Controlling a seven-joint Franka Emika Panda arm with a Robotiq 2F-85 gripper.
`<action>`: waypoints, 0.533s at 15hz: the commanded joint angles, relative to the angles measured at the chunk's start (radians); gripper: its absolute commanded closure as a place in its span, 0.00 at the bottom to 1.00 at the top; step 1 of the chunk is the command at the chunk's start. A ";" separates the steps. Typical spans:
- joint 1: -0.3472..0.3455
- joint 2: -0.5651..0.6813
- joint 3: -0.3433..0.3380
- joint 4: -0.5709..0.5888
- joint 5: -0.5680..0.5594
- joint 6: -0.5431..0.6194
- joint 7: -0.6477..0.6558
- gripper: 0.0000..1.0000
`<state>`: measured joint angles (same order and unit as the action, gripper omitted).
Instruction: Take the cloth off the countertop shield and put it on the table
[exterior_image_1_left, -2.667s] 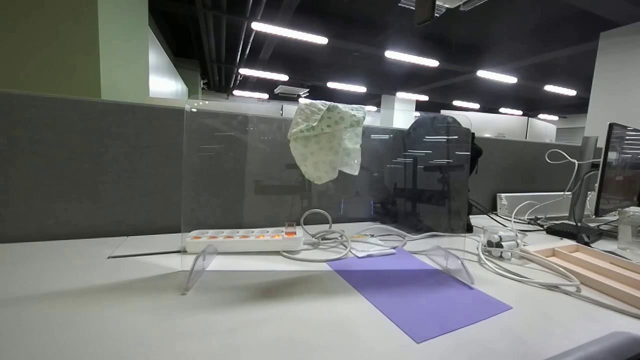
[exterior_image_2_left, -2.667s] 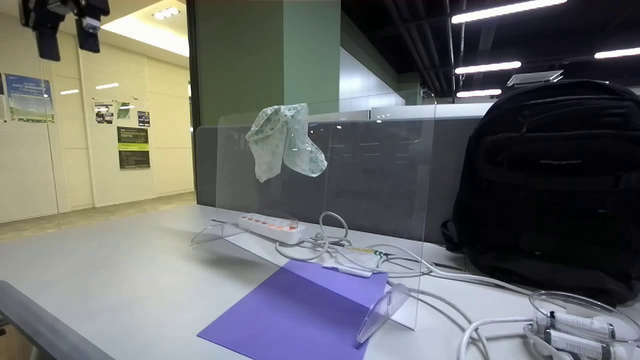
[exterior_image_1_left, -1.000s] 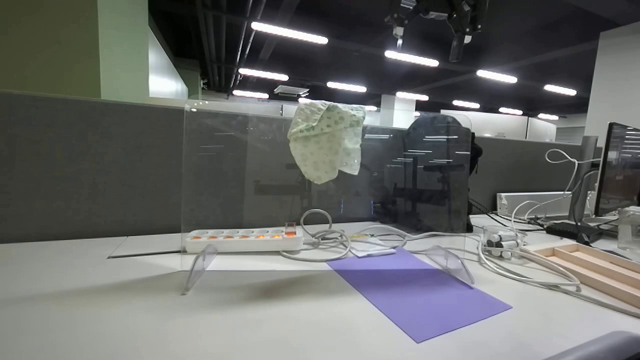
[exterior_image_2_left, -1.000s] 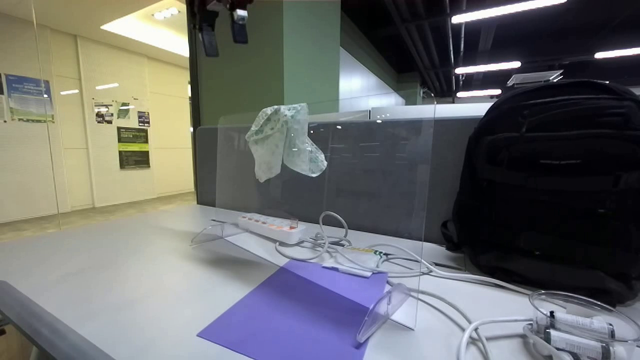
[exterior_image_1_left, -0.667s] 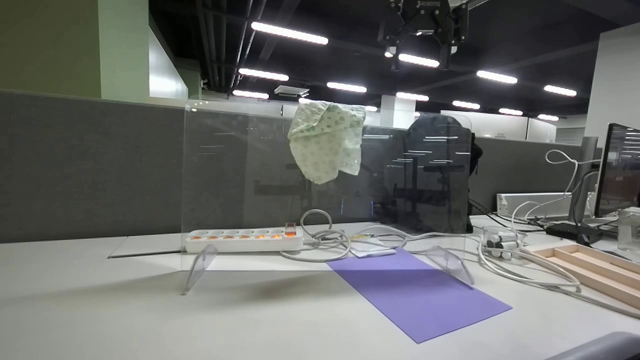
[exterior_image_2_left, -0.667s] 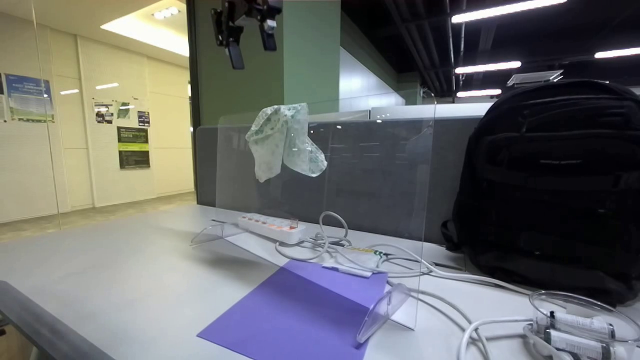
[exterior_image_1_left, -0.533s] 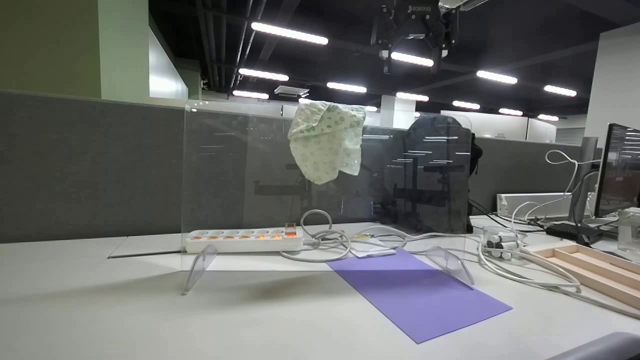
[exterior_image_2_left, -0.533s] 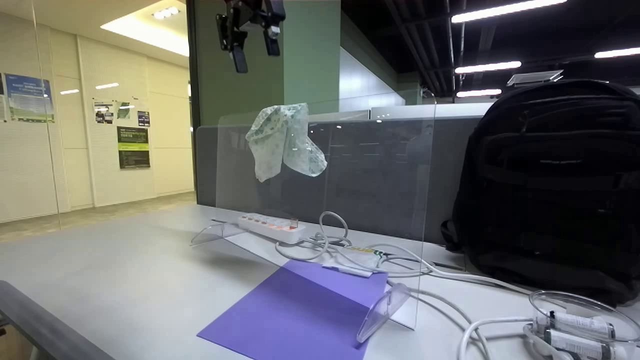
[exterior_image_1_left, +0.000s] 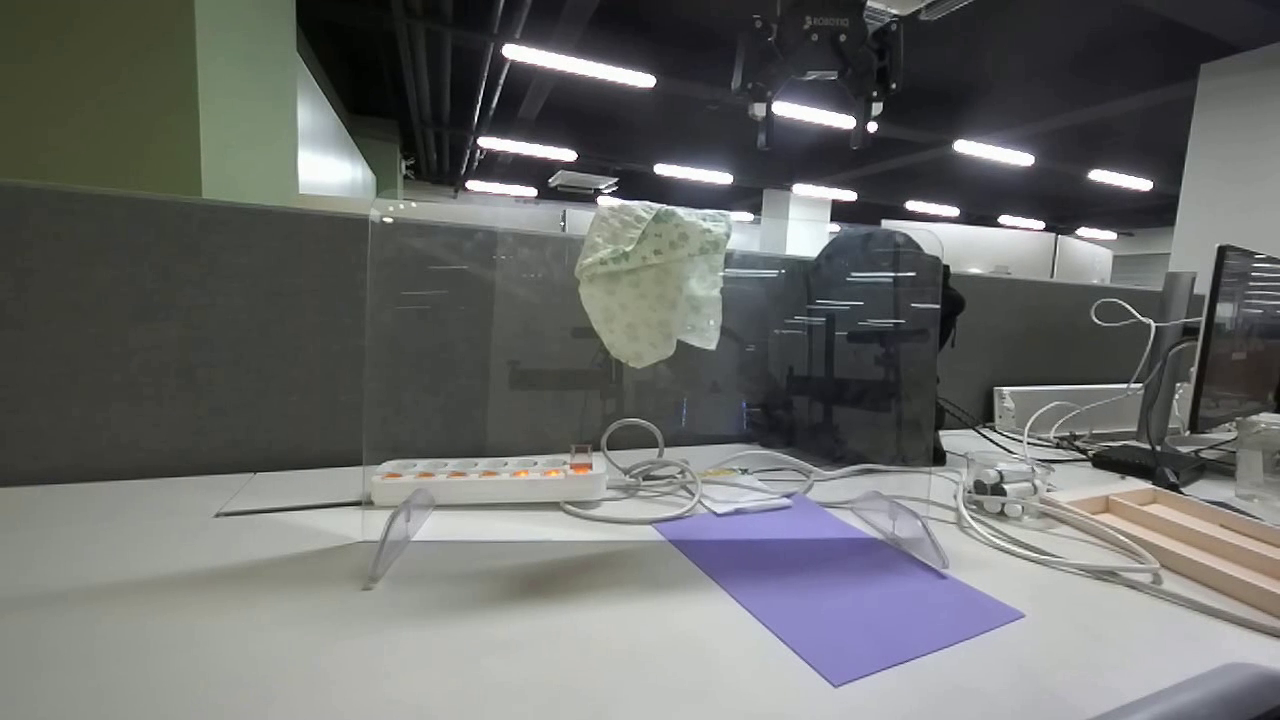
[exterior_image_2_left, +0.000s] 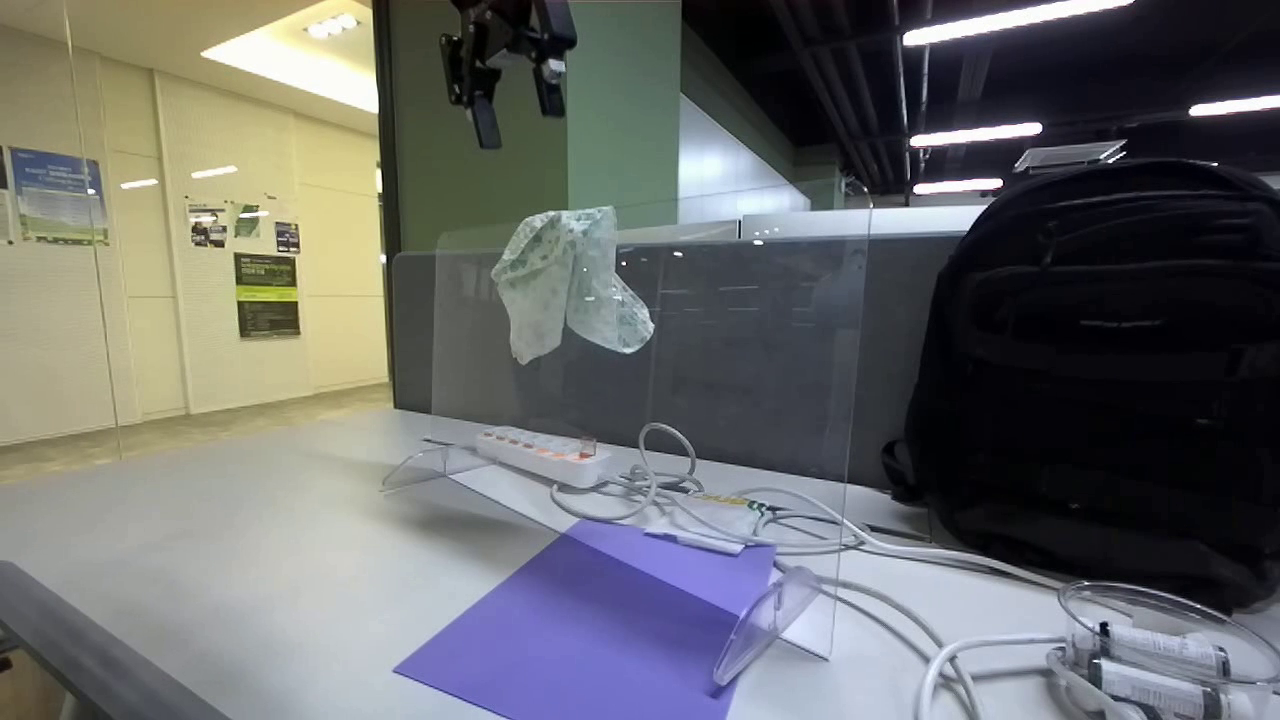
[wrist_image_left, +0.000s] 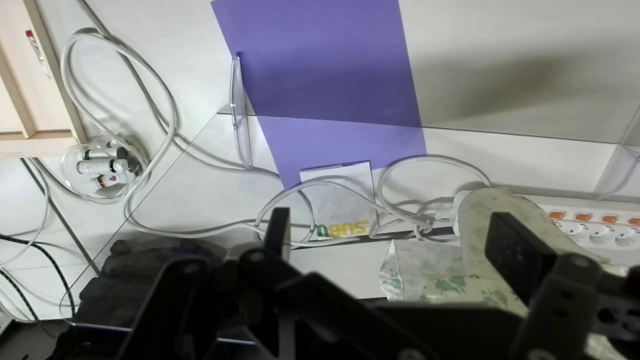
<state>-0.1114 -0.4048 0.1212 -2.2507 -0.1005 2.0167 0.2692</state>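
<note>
A pale green-patterned cloth (exterior_image_1_left: 650, 290) hangs folded over the top edge of the clear countertop shield (exterior_image_1_left: 450, 350). Both also show in an exterior view, the cloth (exterior_image_2_left: 540, 285) with two flaps hanging and the shield (exterior_image_2_left: 760, 370) upright. My gripper (exterior_image_1_left: 812, 138) is open and empty, pointing down, above the shield's top edge and apart from the cloth. It is also above the cloth in an exterior view (exterior_image_2_left: 519, 118). In the wrist view, the cloth (wrist_image_left: 450, 287) lies below the open jaws (wrist_image_left: 395, 235), toward the right finger; the gripper hides part of it. The white table (exterior_image_1_left: 250, 650) lies below.
A purple sheet (exterior_image_1_left: 840, 600) lies partly under the shield. A white power strip (exterior_image_1_left: 485, 487) and looped cables (exterior_image_1_left: 660, 485) lie behind it. A black backpack (exterior_image_2_left: 1100, 400), a clear container of vials (exterior_image_2_left: 1160, 665) and a wooden tray (exterior_image_1_left: 1180, 540) stand to the side.
My gripper has moved across toward the cloth, slowing over the last half second. It stays open. The cloth and shield have not moved.
</note>
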 joint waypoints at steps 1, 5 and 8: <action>0.024 0.002 -0.021 0.002 -0.010 -0.003 0.008 0.00; 0.036 0.036 -0.006 -0.013 -0.065 0.101 -0.010 0.00; 0.059 0.099 -0.007 0.010 -0.067 0.121 -0.034 0.00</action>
<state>-0.0782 -0.3648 0.1221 -2.2680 -0.1521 2.1148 0.2512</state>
